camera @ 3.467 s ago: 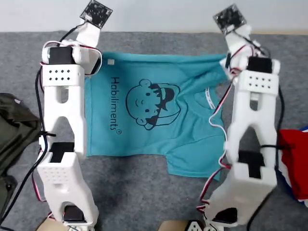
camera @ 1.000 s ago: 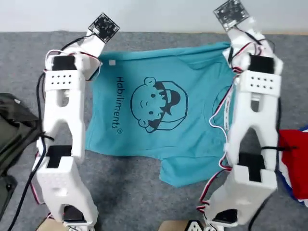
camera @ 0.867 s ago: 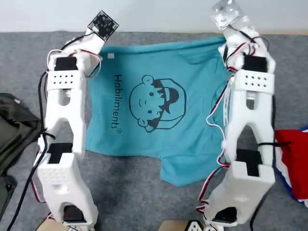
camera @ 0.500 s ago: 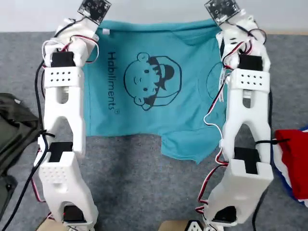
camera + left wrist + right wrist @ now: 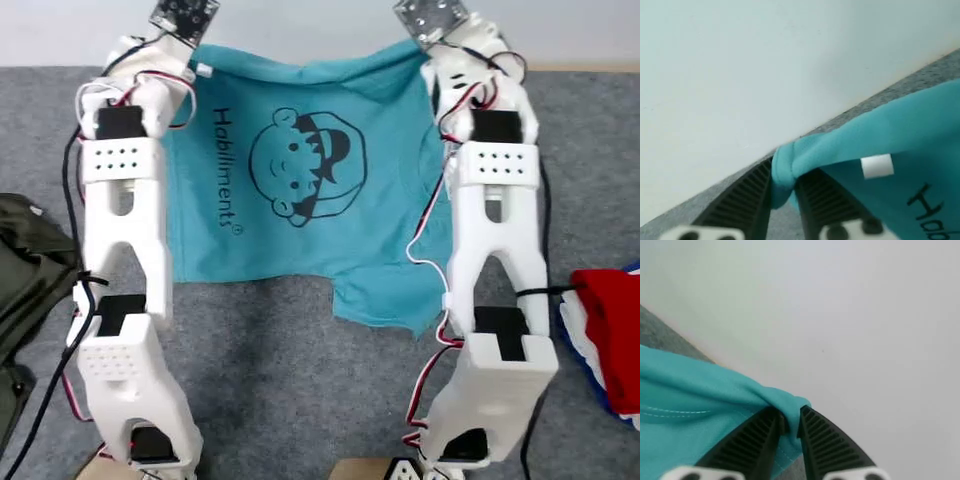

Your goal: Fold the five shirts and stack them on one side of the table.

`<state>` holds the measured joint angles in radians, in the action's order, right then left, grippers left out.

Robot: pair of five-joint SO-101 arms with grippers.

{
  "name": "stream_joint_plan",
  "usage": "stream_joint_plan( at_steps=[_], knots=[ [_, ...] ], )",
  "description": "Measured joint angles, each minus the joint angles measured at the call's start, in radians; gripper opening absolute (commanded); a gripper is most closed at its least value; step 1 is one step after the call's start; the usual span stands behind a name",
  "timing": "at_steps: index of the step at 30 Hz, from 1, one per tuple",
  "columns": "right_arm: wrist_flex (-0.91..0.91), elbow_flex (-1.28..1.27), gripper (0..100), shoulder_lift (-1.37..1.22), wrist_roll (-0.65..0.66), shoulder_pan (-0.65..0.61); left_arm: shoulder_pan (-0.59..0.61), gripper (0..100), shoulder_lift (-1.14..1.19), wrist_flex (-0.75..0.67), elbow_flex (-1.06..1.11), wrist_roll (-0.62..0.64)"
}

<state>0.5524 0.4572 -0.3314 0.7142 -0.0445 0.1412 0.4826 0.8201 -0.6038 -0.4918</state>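
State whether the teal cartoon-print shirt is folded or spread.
Spread: the teal cartoon-print shirt is open, whole print showing, far corners pinched by left gripper and right gripper.

**Shirt edges lost under the arms**

In the high view, the teal shirt's (image 5: 300,180) side edges run beneath the left arm (image 5: 120,220) and the right arm (image 5: 497,220). Its collar seems to lie under the right arm. The picture's edges cut off a dark olive garment (image 5: 30,270) and a red folded stack (image 5: 605,320).
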Motion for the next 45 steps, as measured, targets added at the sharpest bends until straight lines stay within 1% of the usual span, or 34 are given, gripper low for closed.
stream_joint_plan(
  at_steps=[7,10,12,16,19,23,27,29,34,38,42,45],
  knots=[
    [0.012,0.0,1.0,0.0,0.0,-0.008,0.003,0,0.0,0.003,-0.009,0.0],
    [0.095,0.0,1.0,0.0,0.0,-0.008,0.003,0,0.0,0.077,-0.012,0.0],
    [0.181,0.0,1.0,0.0,0.012,-0.002,0.0,0,0.0,0.169,-0.015,-0.012],
    [0.371,0.0,1.0,0.0,0.037,0.009,-0.008,0,0.0,0.4,-0.015,-0.153],
    [0.52,0.0,1.0,0.0,0.061,0.009,-0.011,0,0.0,0.571,-0.015,-0.229],
    [0.698,0.0,1.0,0.0,0.077,0.009,-0.011,0,0.0,0.741,-0.015,-0.325],
    [0.836,0.0,1.0,0.0,0.08,0.009,-0.011,0,0.0,0.873,-0.015,-0.411],
    [0.901,0.0,1.0,0.003,0.08,0.009,-0.011,0,0.0,0.901,-0.017,-0.445],
    [1.063,0.0,1.0,0.003,0.12,0.009,0.018,0,0.0,0.905,-0.017,-0.462],
    [1.189,0.0,1.0,0.035,0.14,0.008,0.015,0,0.0,0.905,0.017,-0.483],
    [1.198,0.0,1.0,0.051,0.141,0.009,0.015,0,0.0,0.901,0.098,-0.491],
    [1.201,0.0,1.0,0.086,0.141,0.006,0.015,0,0.0,0.862,0.155,-0.494]
  ],
)
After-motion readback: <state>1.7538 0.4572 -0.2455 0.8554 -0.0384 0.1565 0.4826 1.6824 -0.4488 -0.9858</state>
